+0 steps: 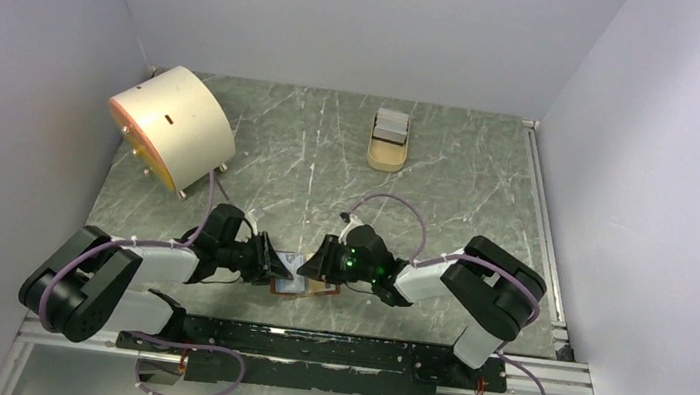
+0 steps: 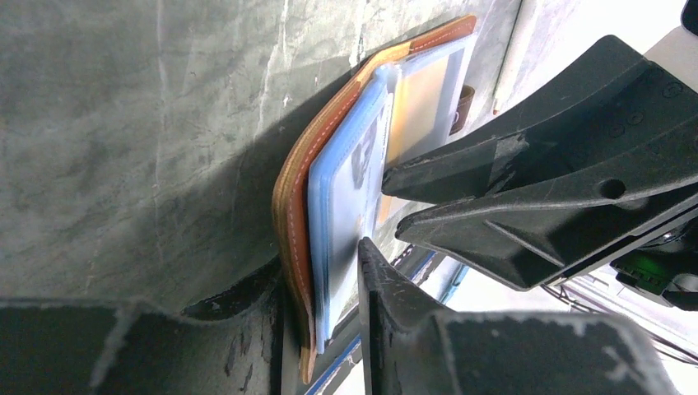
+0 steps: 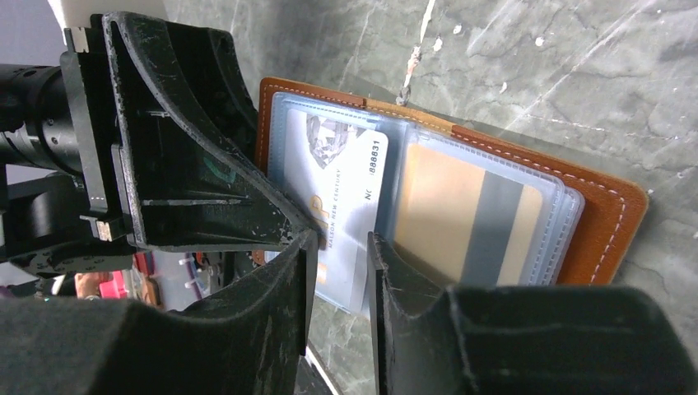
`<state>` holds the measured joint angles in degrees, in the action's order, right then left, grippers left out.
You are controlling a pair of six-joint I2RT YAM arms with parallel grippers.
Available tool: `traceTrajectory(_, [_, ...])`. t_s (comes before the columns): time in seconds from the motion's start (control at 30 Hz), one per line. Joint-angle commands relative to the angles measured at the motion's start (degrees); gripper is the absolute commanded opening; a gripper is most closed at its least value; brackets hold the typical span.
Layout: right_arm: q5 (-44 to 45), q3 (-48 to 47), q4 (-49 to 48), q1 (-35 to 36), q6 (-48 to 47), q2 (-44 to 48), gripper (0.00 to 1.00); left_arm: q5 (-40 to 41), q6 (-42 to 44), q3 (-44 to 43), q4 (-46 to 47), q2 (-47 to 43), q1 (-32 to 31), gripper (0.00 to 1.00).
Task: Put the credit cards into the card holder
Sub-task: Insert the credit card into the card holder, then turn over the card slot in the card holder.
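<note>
White card (image 3: 350, 189) sits part-way in a blue sleeve of the open wallet (image 3: 593, 206). Its free end sticks out toward the right gripper (image 3: 342, 243).

Card long axis runs roughly in line with the right fingers. So the seating push looks like straight ahead from that gripper, deeper into the sleeve and toward the left arm's side.

Right jaws stand narrow with the card's free end between them. Can't tell whether they pinch it or only bracket it.

Left gripper (image 2: 323, 280) stands slightly open around the wallet flap on its own side, leather and sleeve both between its fingers. Reads as left arm = fixture, right arm = inserter, and right is the one on the card.

Wallet is at the near edge of the table (image 1: 331, 155), between the two grippers. Can't tell if the far flap rests on the table. The other sleeve holds a tan card (image 3: 469, 214) with a dark stripe, fully in.

Risk: the sleeve is soft, so an off-axis push would likely snag the card on the seam.

Tray (image 1: 387, 160) is far middle, well apart, with grey cards (image 1: 393, 125) in it; count unclear. Drum (image 1: 174, 121) is far left, out of the way.
</note>
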<state>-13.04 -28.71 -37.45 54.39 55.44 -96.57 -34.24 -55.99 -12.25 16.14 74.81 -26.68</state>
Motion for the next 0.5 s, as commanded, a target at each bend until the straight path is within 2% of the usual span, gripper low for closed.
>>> traceTrajectory(0.0, [-0.9,1.3,-4.8,0.4,0.8,0.6,0.32,-1.3,0.3,0.4,1.3,-0.3,0.0,0.34])
traceTrajectory(0.17, [0.4,1.9,-2.2,0.4,-0.1,3.0,0.31,-0.5,1.2,-0.8,-1.9,-2.3,0.0,0.38])
traceTrajectory(0.3, [3.2,1.3,4.4,0.2,-2.1,5.6,0.31,0.1,1.4,-1.5,-4.7,-5.1,0.1,0.40])
traceTrajectory(0.47, [7.2,0.7,10.6,0.0,-4.8,8.8,0.28,1.1,1.3,-2.2,-7.3,-8.7,0.0,0.38])
